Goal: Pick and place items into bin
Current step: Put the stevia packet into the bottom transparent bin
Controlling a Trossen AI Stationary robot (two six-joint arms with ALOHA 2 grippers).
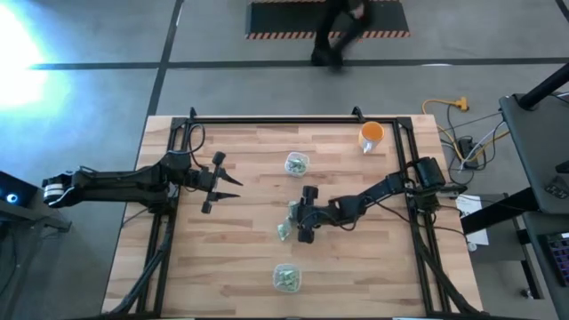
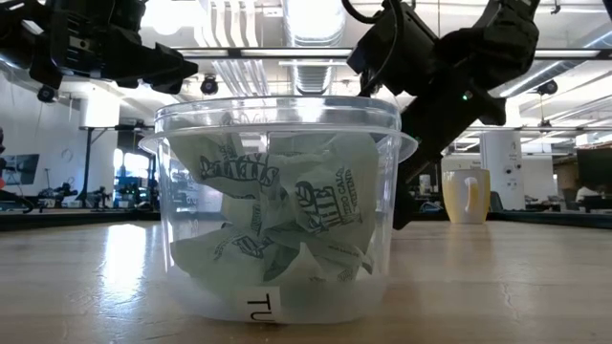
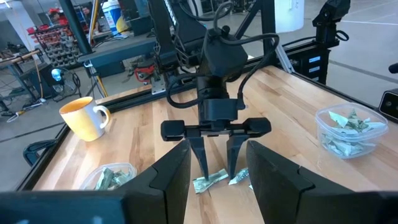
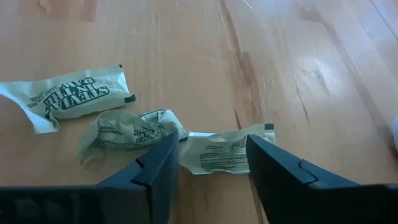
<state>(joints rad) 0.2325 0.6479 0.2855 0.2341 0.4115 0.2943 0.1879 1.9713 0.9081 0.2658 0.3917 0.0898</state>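
Three pale green-and-white wrapped packets lie flat on the wood near the table's middle: one flat, one crumpled, and one between my right gripper's fingers. My right gripper points down, open, with a finger on either side of that packet, just above the table. A clear bin near the table's near edge holds several packets. My left gripper is open and hovers left of centre, away from the packets.
A second clear bin with packets stands toward the far side, and an orange cup sits near the far right corner. A black frame rail borders the table. A person stands beyond the far edge.
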